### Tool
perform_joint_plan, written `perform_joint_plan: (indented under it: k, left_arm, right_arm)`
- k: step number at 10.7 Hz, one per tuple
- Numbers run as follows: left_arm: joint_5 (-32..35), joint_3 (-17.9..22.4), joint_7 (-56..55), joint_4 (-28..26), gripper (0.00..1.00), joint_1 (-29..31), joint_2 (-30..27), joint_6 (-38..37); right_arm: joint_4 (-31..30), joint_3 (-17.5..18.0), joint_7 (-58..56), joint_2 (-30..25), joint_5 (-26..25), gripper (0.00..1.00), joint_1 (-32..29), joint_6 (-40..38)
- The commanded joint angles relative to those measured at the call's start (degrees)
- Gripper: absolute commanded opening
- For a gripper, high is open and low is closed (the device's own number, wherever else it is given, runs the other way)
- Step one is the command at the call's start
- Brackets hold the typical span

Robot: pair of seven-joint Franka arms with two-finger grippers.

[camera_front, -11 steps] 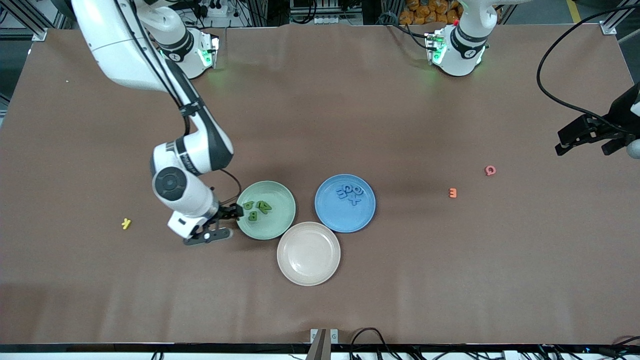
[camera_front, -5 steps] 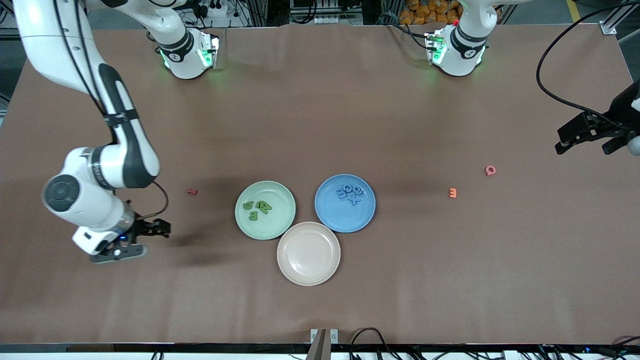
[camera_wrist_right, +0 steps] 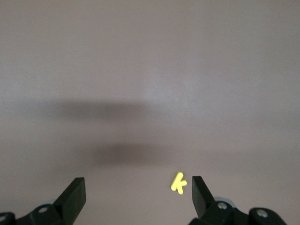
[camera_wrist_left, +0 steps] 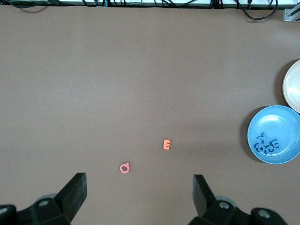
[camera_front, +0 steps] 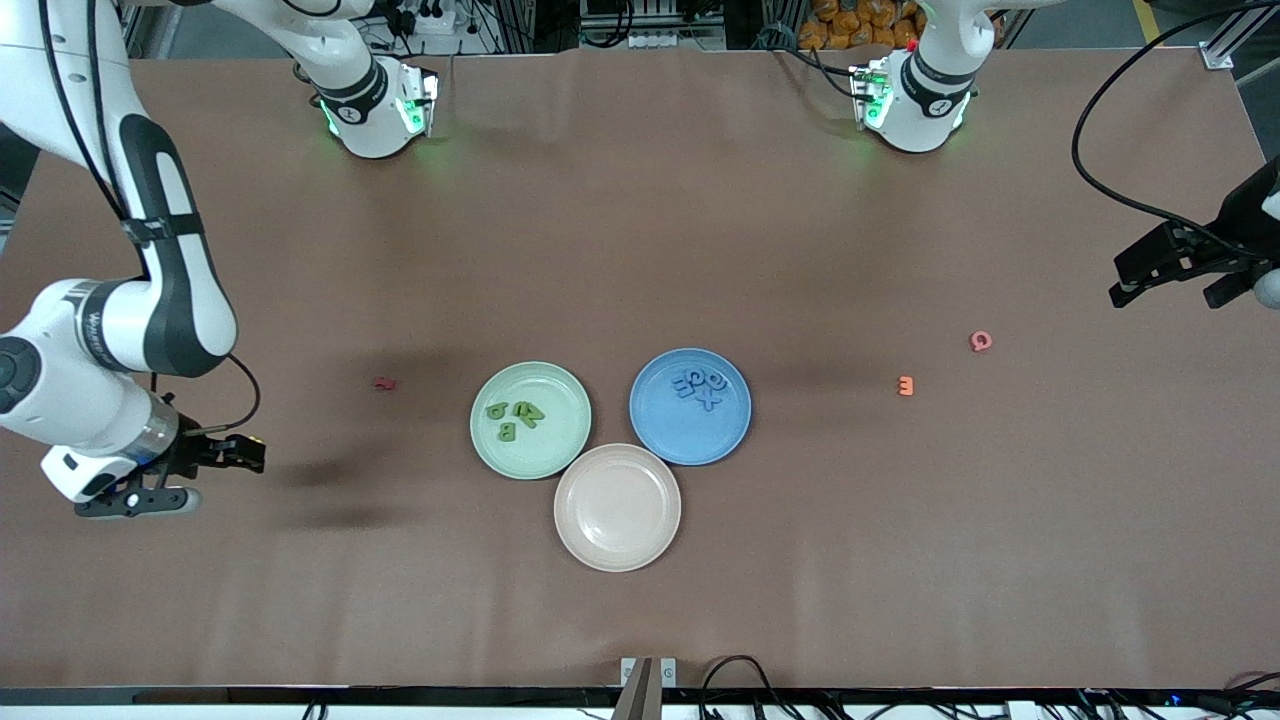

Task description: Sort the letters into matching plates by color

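Plates [camera_front: 531,470]: three. Green letters [camera_front: 515,418]: three. Loose letters [camera_front: 906,386]: four.

Your right gripper [camera_front: 235,457] hangs open at the frame's lower left; your left gripper [camera_front: 1150,280] waits open at the right edge.

Yellow letter [camera_wrist_right: 178,183] beside the right pincer's black fingers [camera_wrist_right: 199,188]; pink [camera_wrist_left: 124,168] and orange [camera_wrist_left: 166,145] letters, blue plate [camera_wrist_left: 286,157] ahead of the left pincer.

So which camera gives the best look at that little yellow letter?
The right wrist view: the yellow letter lies plain on the table by the open right claw. In the front view that arm hides it; the left wrist view misses it.
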Motion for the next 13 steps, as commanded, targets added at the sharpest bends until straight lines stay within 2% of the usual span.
perform_joint_plan:
  k: [1,5,9,13]
  left_arm:
    - [-0.6,0.0,0.7,0.3,1.00,0.0,-0.6,-0.3]
    - [-0.5,0.0,0.7,0.3,1.00,0.0,-0.6,-0.3]
    - [-0.4,0.0,0.7,0.3,1.00,-0.1,-0.6,-0.3]
    - [-0.2,0.0,0.7,0.3,1.00,-0.1,-0.6,-0.3]
  right_arm:
    - [-0.4,0.6,0.6,-4.9,-0.6,1.00,-1.7,-6.7]
    - [0.1,-1.0,3.2,-10.9,-0.5,1.00,-1.9,-15.7]
    - [6.7,-0.5,10.2,-15.3,-0.5,1.00,-1.6,-29.9]
    - [7.9,0.2,11.1,-21.5,-0.3,1.00,-1.5,-38.1]
